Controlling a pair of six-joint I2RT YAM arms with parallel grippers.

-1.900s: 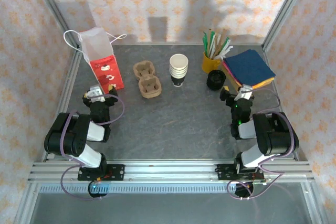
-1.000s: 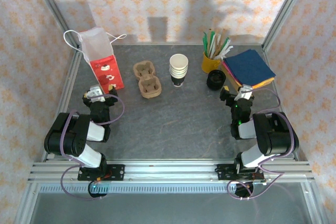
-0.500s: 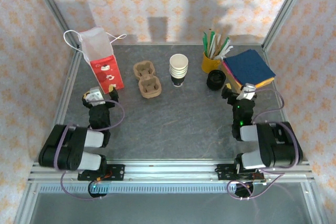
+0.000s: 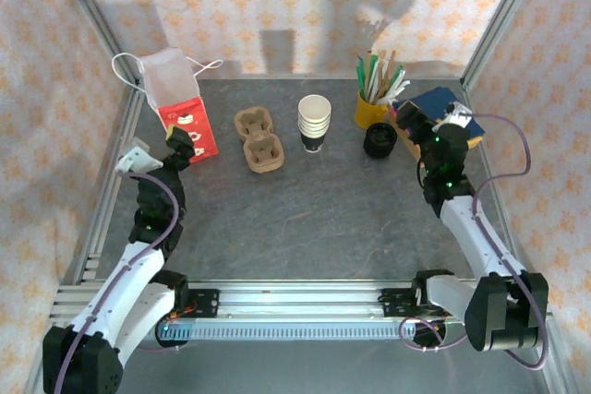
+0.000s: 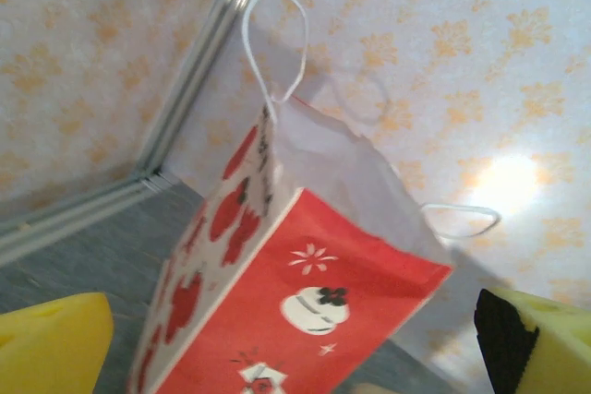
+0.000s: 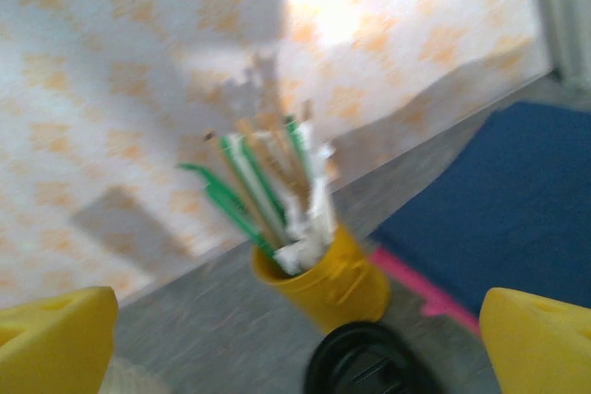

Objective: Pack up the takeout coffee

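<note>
**Paper cups waiting at the far middle of the bench, both grippers empty**

The takeout coffee, a small stack of paper cups with a pale top and a black base [image 4: 314, 123], stands upright near the far edge of the bench [image 4: 314, 219], about midway along it. Just to its left lies a brown moulded-pulp two-cup carrier [image 4: 259, 140]. At the far left corner a red-and-white paper bag with string handles [image 4: 181, 110] stands open.

My left gripper [image 4: 174, 147] sits just beside the bag, its yellow pads [image 5: 51, 343] spread wide on nothing. My right gripper [image 4: 417, 123] is equally wide and empty. It hangs over the stack of flat sheets, blue on top [image 4: 436, 99], at the far right corner, and faces the yellow mug of sticks [image 6: 323, 274] and a black round lid [image 6: 369, 371].

I read this as the approach. I'd swing the right arm left, clear of the mug, and take the stack low on its black part. I'd squeeze gently so the wall doesn't buckle, and keep it upright.
</note>
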